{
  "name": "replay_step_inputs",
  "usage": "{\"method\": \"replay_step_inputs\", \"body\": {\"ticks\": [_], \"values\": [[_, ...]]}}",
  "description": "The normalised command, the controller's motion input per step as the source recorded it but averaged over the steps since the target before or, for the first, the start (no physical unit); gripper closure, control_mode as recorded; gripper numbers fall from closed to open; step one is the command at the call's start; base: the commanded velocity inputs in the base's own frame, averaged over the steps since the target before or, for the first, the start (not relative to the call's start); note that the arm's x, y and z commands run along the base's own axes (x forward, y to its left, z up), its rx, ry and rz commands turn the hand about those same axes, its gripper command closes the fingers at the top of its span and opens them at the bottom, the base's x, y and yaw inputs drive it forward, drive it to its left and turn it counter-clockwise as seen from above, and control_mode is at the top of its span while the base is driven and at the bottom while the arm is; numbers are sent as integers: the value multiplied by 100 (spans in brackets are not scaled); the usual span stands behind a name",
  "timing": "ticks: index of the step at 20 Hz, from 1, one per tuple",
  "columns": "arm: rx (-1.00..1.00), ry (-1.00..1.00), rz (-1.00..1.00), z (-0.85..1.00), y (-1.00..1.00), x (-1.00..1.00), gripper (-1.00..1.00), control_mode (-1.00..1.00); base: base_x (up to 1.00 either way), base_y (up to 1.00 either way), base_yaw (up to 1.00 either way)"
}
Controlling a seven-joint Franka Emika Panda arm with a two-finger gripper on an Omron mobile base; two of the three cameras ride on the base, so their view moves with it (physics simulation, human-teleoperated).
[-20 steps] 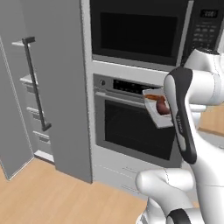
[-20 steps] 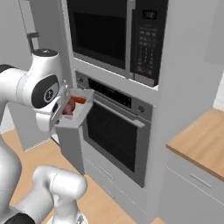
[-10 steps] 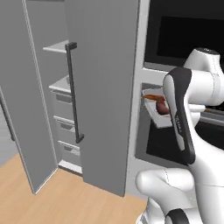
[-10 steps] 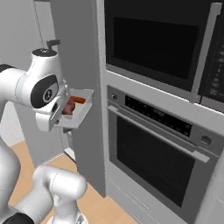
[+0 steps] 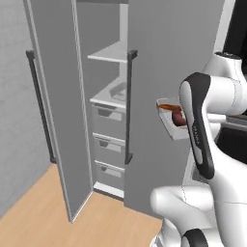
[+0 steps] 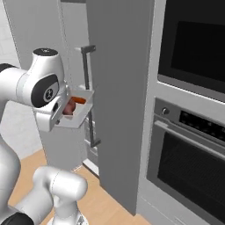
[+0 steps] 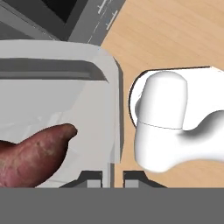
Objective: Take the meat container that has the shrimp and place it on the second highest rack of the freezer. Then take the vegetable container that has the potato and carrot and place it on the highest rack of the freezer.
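Carrying the vegetable container [image 5: 172, 120] in my claw [image 7: 111, 175], clamped tight on the tray's rim at its near edge, the two tips pinching the wall between them. The potato [image 7: 33, 156] lies inside against the tray floor, and from the base the carrot [image 6: 78, 100] shows as an orange stick beside it. The tray hangs in the air at my chest, out in front of the closed panel beside the freezer [image 5: 113, 96], not yet inside the opening. The freezer door [image 5: 53, 106] stands swung wide, shelves and drawers exposed. The highest rack [image 5: 110, 52] is bare as far as I can see. Something pale rests on the shelf below it, but it is too small to identify as the meat container. I judge the second half of the job underway: tray lifted, placement on the top rack left to do.
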Motion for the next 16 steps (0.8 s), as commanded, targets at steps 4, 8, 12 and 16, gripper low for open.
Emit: {"method": "replay_step_inputs", "body": {"ticks": [4,8,12,16], "values": [[0,0,0,0,0,0,100,100,0,87,-15],[0,0,0,0,0,0,100,100,18,55,-31],[0,0,0,0,0,0,100,100,37,39,-36],[0,0,0,0,0,0,100,100,19,57,-30]]}}
